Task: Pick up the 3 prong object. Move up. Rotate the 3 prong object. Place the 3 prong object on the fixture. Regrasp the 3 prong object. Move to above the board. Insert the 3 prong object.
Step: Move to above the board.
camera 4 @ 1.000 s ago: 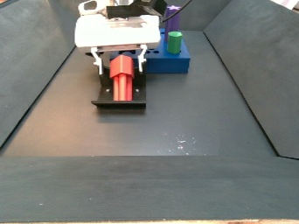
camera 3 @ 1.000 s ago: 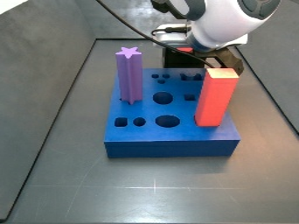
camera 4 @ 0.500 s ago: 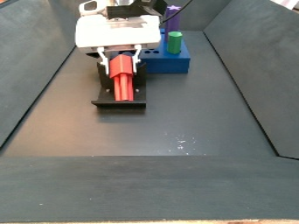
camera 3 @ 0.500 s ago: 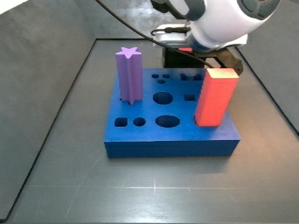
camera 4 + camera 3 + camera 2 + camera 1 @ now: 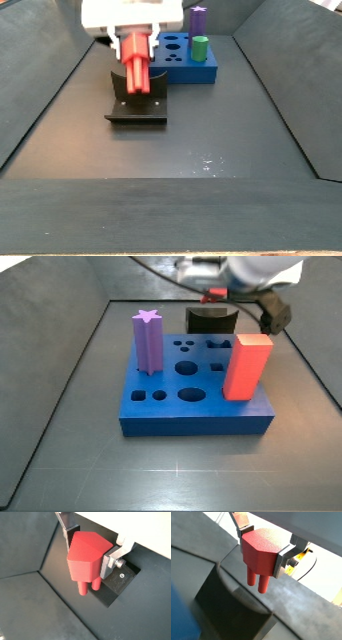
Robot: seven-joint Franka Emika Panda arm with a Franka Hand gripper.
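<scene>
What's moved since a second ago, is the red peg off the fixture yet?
Yes. The end effector has risen with the red peg clamped between its fingers, lifting it clear of the fixture. The blue board, purple post and red-orange block have not moved.

Red 3 prong object (image 5: 264, 551), silver gripper (image 5: 266, 538)

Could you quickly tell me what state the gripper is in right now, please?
Gripper: shut on the 3 prong object, holding it in the air above the fixture.
</scene>
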